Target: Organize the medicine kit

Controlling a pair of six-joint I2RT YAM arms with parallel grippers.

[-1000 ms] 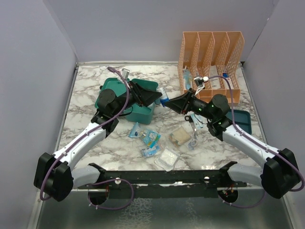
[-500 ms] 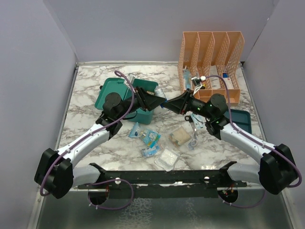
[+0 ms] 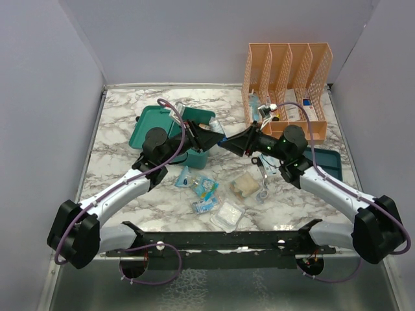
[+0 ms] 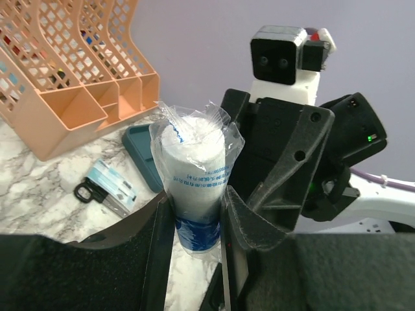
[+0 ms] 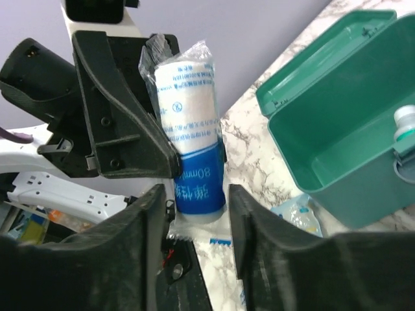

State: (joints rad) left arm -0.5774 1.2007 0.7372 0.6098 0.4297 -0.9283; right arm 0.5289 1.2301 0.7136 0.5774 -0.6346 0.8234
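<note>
Grips the wrapped bandage roll (image 4: 194, 159) with the left pincer (image 4: 196, 202) — right pincer (image 5: 196, 194) loose around it, just beside the open medicine kit (image 5: 347, 197).

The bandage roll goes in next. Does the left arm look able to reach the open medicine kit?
Probably yes: the medicine kit lies open beside the left gripper, nothing between them, though the right gripper flanks the bandage roll.

Teal medicine kit (image 3: 150, 121); white-and-blue roll (image 4: 194, 188)

Robot lab test booth, plain lavender walls (image 3: 194, 39), marble-pattern tabletop (image 3: 113, 139), two arms (image 3: 123, 188) (image 3: 331, 188) bolted to a black rail (image 3: 220, 238)
</note>
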